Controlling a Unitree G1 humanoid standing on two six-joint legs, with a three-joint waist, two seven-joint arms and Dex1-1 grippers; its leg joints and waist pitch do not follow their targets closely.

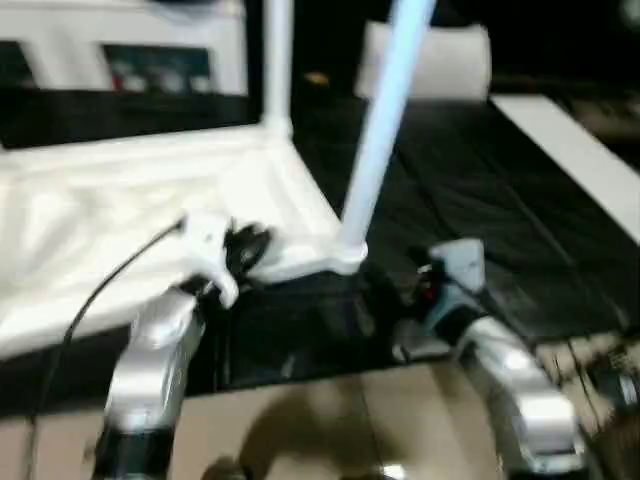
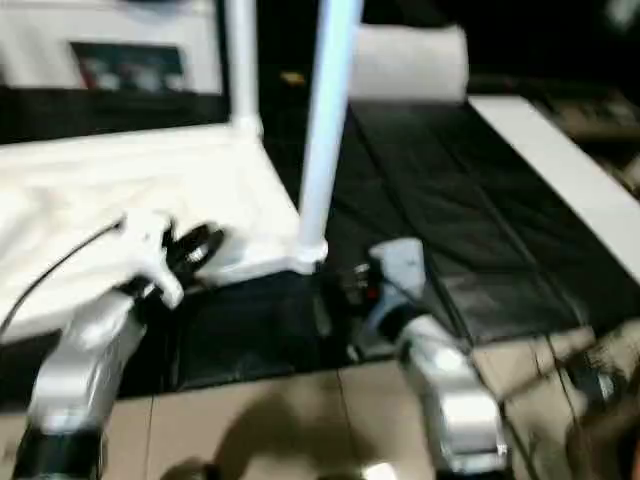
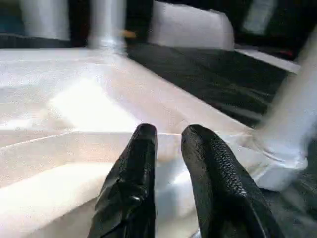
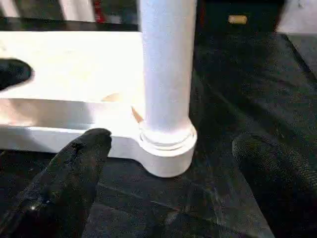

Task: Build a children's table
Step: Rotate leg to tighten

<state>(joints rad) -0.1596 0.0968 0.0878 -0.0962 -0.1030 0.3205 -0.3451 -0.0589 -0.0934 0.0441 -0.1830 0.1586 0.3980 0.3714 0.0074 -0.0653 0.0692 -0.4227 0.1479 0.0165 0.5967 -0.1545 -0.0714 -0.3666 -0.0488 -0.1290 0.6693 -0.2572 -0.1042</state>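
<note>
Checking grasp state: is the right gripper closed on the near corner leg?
No. The right gripper is open, its fingers apart on either side of the leg, not touching it.

Black padded mat (image 1: 470, 200) carries everything here. The white tabletop (image 1: 120, 220) lies upside down on it, and a white pillow-like slab (image 1: 440, 60) rests at the far end.

white cabinet (image 1: 120, 45), white pillow-like slab (image 1: 440, 60), black mat (image 1: 480, 200)
</note>
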